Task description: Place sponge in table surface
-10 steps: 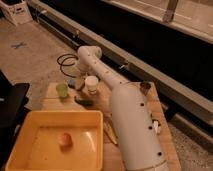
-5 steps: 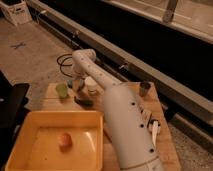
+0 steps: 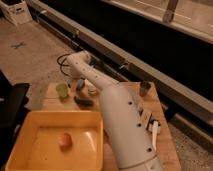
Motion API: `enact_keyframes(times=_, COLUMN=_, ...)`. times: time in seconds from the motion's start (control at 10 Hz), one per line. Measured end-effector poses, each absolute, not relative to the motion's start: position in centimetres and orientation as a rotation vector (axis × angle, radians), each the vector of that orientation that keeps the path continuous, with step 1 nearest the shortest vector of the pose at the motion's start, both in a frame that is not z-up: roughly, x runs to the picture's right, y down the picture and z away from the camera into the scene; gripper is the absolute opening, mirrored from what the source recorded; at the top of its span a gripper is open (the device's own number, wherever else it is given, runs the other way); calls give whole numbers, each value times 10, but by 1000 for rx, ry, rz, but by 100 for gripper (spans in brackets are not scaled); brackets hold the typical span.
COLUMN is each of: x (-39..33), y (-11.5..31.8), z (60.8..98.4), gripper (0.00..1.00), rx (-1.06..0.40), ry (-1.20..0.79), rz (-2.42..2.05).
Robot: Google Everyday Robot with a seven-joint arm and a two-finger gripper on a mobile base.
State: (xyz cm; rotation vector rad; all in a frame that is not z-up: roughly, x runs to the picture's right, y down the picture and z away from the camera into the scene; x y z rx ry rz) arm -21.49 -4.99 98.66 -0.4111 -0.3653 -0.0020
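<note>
Sponge [image 3: 61, 90]: green, resting on the wooden table [image 3: 167, 150], left of centre.
Gripper [image 3: 80, 85]: just right of the sponge, low over the table; spread or pinching, cannot tell.
Yellow bin [image 3: 50, 115]: lower left.

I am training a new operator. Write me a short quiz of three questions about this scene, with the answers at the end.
1. True or false: a small orange object lies inside the yellow tray.
2. Where is the gripper?
A. Over the yellow tray.
B. Over the far left part of the wooden table, beside the green object.
C. Off the table, over the floor.
3. Fill the gap: as the camera sees it, the small dark cup stands near the far ____ corner of the table.

Key: 1 true; 2 B; 3 right.
</note>
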Motion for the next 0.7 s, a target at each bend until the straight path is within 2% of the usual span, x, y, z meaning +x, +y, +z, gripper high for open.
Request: enact_keyframes(times=0.7, x=-181, y=-45, z=1008, gripper=80, rx=-439, ry=-321, rz=171)
